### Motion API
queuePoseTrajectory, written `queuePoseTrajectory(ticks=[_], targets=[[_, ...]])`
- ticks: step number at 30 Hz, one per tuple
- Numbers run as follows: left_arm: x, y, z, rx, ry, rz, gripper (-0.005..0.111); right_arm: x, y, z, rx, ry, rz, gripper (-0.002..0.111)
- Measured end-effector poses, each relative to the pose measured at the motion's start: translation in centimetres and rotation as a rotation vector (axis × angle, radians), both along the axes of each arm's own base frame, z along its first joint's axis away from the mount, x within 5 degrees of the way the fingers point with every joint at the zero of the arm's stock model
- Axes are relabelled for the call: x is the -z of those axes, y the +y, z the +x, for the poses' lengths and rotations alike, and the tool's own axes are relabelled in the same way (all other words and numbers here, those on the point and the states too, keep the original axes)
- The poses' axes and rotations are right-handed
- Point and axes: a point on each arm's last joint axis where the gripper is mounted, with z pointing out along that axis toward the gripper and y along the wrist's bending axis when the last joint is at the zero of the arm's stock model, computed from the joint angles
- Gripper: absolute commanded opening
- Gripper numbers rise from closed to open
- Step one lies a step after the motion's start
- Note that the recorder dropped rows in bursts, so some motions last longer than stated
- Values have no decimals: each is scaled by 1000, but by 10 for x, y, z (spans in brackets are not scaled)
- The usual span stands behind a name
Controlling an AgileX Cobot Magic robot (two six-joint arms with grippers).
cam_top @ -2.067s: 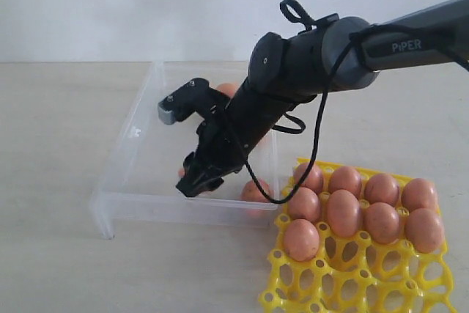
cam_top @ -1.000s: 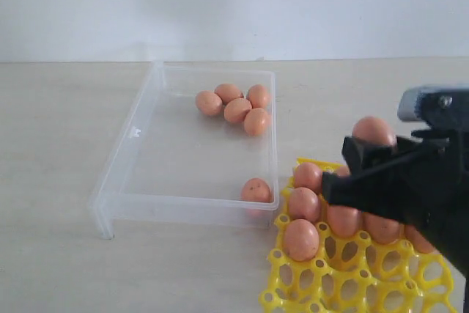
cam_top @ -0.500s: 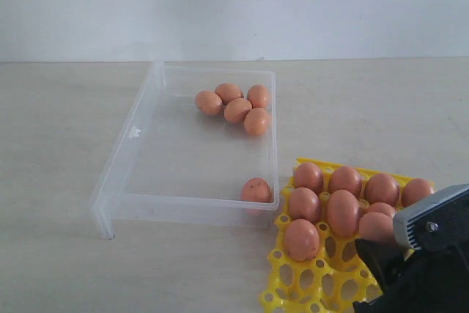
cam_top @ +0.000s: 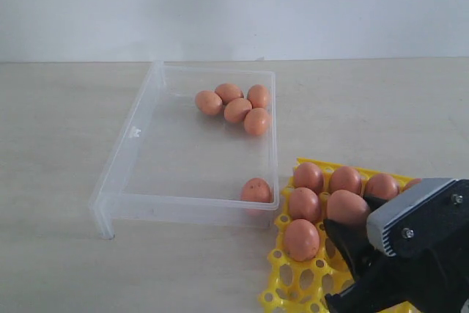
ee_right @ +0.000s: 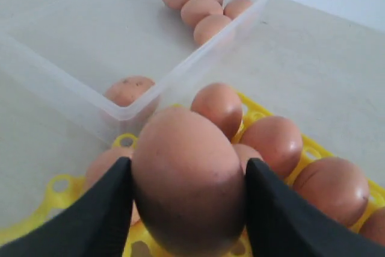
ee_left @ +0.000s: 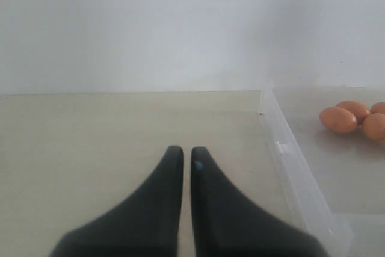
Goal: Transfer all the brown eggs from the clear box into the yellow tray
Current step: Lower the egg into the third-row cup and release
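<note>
Pale tabletop carries the clear box centre-left, six brown eggs inside, and the yellow tray lower right. Right gripper pinches one egg at its waist above the tray (likely light, brittle, slippery; squeeze gently); left gripper closed, empty.

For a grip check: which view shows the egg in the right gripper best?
Right wrist view: the held egg sits large between both fingers. Exterior view shows it partly; left wrist view, not at all.
</note>
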Motion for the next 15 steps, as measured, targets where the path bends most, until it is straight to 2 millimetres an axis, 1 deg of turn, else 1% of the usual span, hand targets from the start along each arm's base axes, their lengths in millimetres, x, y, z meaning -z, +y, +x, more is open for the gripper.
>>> queuePoseTrajectory(ticks=[4, 6, 9, 15], targets=[[0, 0, 0, 0, 0, 0, 4, 15, 4, 1, 6, 72, 1, 0], [0, 0, 0, 0, 0, 0, 4, 20, 8, 0, -28, 92, 8, 0], [0, 0, 0, 0, 0, 0, 4, 21, 11, -1, -52, 96, 21, 0], [0, 0, 0, 0, 0, 0, 4, 21, 8, 1, -2, 91, 39, 0]])
